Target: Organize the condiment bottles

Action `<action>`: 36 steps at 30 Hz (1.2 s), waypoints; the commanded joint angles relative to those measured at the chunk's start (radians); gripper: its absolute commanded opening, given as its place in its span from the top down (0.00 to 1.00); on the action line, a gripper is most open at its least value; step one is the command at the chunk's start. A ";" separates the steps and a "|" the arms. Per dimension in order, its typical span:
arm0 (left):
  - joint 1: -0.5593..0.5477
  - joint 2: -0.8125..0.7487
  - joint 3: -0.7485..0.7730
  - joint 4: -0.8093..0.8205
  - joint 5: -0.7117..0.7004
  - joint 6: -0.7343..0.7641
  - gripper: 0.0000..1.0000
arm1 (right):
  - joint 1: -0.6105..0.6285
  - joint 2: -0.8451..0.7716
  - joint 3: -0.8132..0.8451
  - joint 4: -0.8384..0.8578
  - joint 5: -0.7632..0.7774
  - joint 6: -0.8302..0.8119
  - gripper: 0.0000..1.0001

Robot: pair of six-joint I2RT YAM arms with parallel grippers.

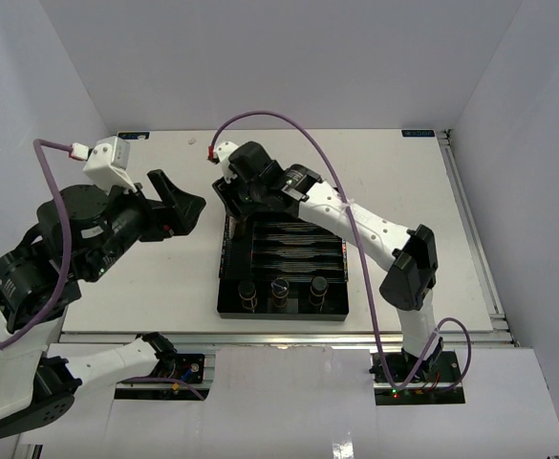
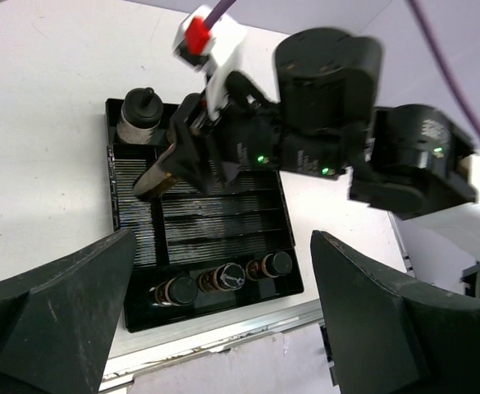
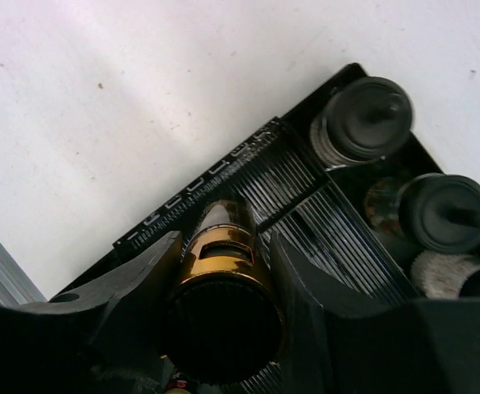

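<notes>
clamping dark bottle (image 3: 223, 271) over black tray (image 1: 279, 314), right gripper (image 3: 223, 246), tray markings illegible

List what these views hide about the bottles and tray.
Top view: the right gripper covers the held bottle and the tray's back row.
Right wrist: one squat bottle is cut off by the finger and frame edge.
Left wrist: the right gripper hides the back row except the corner bottle.
</notes>
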 commanded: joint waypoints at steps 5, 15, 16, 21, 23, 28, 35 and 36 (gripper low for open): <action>0.003 -0.037 0.040 0.004 -0.005 -0.013 0.02 | 0.053 0.082 0.119 0.009 0.049 -0.011 0.92; 0.003 -0.055 -0.004 0.009 -0.020 -0.011 0.02 | 0.064 0.116 0.077 -0.003 0.117 0.000 0.92; 0.003 -0.057 -0.005 0.009 -0.021 -0.010 0.02 | 0.064 0.114 0.068 0.002 0.114 0.001 0.92; 0.003 -0.065 -0.011 0.011 -0.023 -0.010 0.02 | 0.066 0.096 -0.014 0.074 0.102 0.003 0.91; 0.003 -0.067 -0.014 0.013 -0.024 -0.010 0.02 | 0.066 0.106 -0.020 0.083 0.103 0.003 0.90; 0.003 -0.075 -0.034 0.024 -0.027 -0.008 0.02 | 0.066 0.118 -0.042 0.104 0.118 0.004 0.87; 0.003 -0.066 -0.029 0.017 -0.043 0.000 0.02 | 0.066 0.075 -0.168 0.203 0.102 0.006 0.56; 0.003 -0.066 -0.030 0.018 -0.044 0.001 0.02 | 0.066 0.075 -0.173 0.206 0.101 0.006 0.54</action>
